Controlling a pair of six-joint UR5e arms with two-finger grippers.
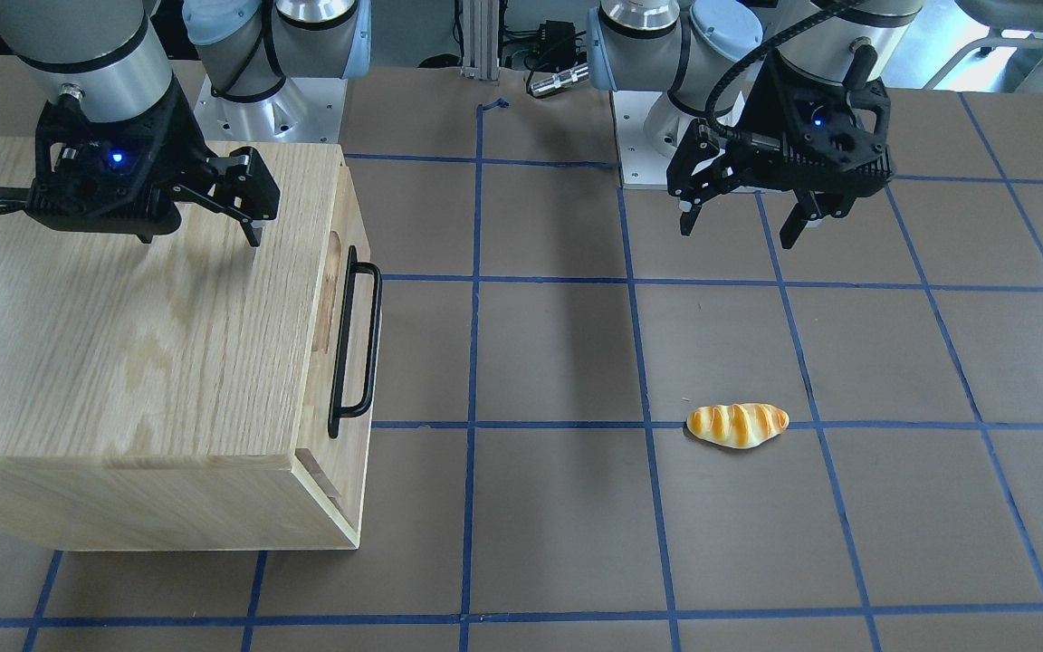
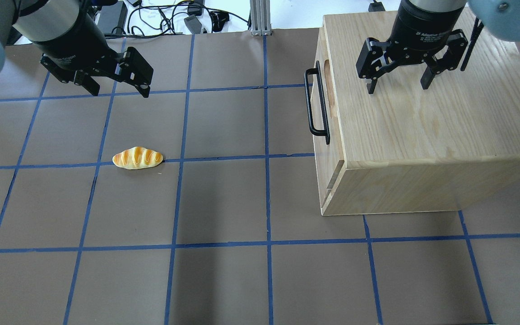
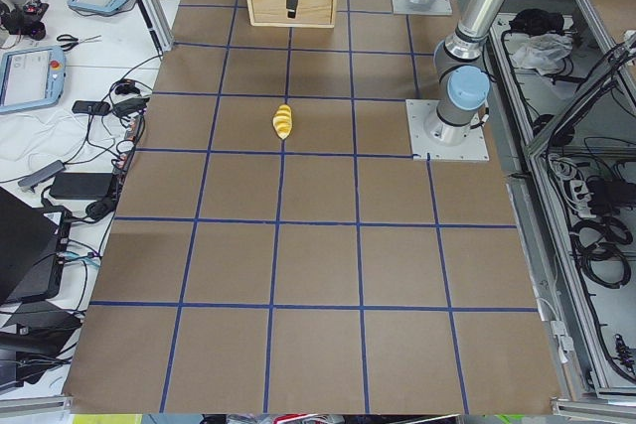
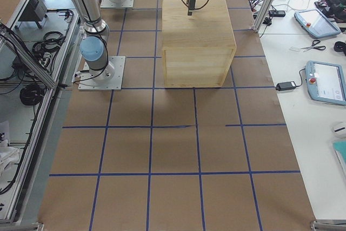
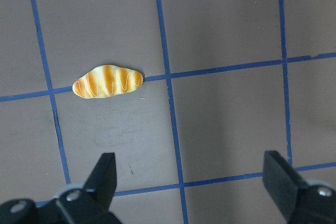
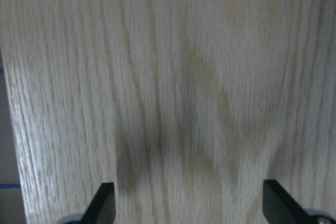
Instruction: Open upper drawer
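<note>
The desk [image 2: 224,203] is dull brown, crossed by a grid of blue tape lines. The cabinet [image 2: 422,122] is pale oak with streaky grain. The upper drawer [image 1: 322,371] is the same pale wood, and its bar handle [image 1: 340,349] is black. The bread roll [image 2: 137,158] is golden yellow with orange-brown stripes.

Brown table [image 2: 224,203] gridded with blue tape [image 2: 267,203], flanked by white benches [image 4: 292,133] strewn with black cables [image 3: 117,106] and teach pendants [image 4: 327,82]
</note>
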